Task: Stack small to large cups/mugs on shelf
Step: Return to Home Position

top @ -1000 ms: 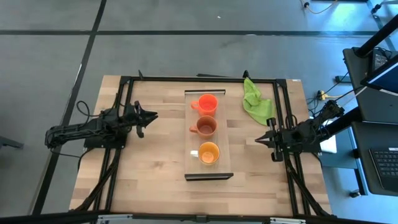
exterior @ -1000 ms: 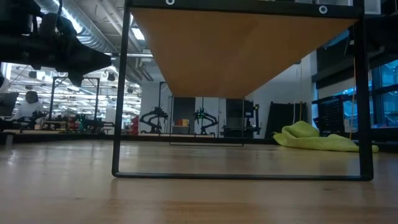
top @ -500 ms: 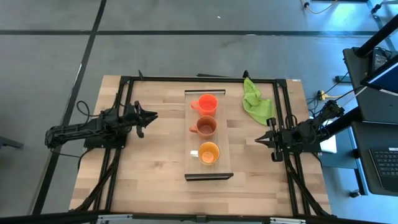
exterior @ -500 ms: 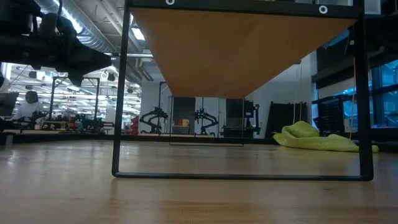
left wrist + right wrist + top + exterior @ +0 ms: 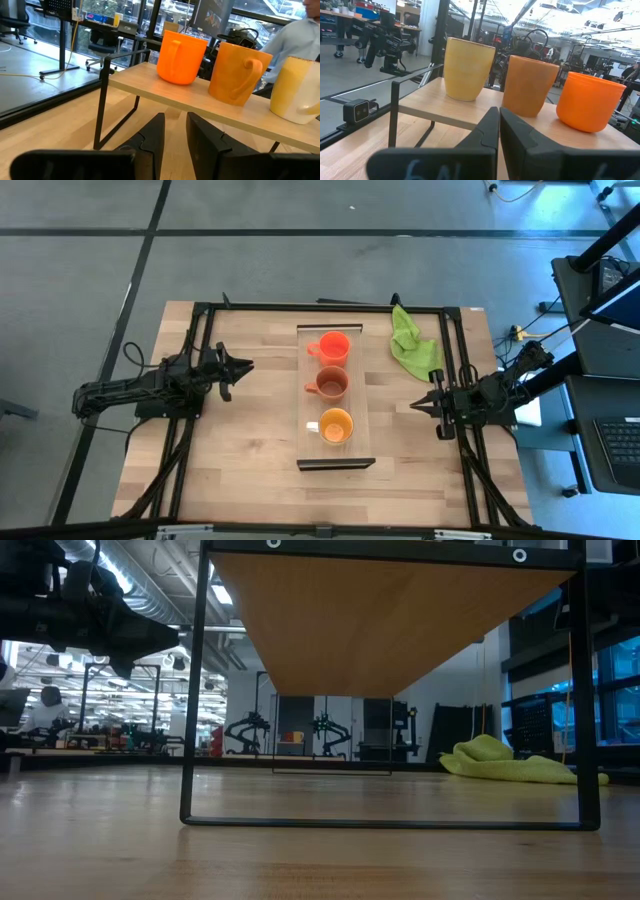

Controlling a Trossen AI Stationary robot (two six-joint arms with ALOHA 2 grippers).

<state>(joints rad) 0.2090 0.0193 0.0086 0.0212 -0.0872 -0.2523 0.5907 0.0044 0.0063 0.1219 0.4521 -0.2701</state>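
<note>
Mugs stand in a row on the shelf (image 5: pixel 335 452), in the middle of the frame seen from above. The orange mug (image 5: pixel 334 346) is at the top of the row, the brown mug (image 5: pixel 330 384) is in the middle, and the yellow mug (image 5: pixel 336 425) is at the bottom. All three stand upright with small gaps between them. The shelf is a long pale board on thin black legs, and it stands on the wooden table (image 5: pixel 250 450).

The left gripper (image 5: pixel 243 366) is at the middle left of the frame, well apart from the shelf, and points toward it. Its two fingers have a small gap between them and hold nothing. The right gripper (image 5: pixel 415 406) is at the middle right, also well apart from the shelf. Its fingers are pressed together and hold nothing.

A green cloth (image 5: pixel 412 345) lies crumpled at the upper right of the table, near the shelf but not touching it. Seen from table height, the cloth shows at the right, past the shelf's legs. A person (image 5: pixel 300 25) in a light blue top is out in the room, behind the mugs.
</note>
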